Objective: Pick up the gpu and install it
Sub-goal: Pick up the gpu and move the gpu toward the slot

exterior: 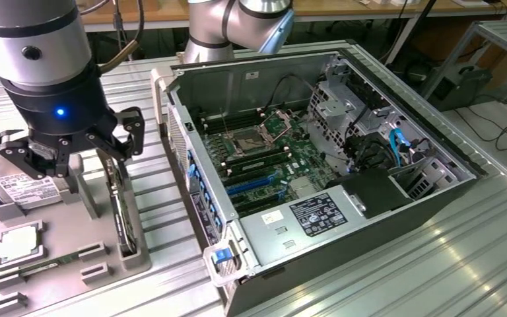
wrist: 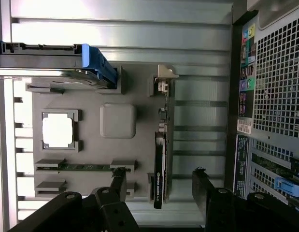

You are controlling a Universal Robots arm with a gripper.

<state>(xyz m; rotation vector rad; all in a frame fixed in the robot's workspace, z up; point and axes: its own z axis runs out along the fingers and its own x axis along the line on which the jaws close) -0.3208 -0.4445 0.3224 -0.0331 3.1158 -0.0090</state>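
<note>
Pincer: spread wide, empty, poised above gpu, one finger each side. Location of gpu: upright on edge in slot of grey fixture, beside open computer case. Advice: centre on board, descend straight, clamp flat faces, no tilt

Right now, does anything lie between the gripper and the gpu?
No. In the wrist view the open gripper straddles the gpu, which stands on edge in the grey tray; the gaps on both sides are bare.
</note>
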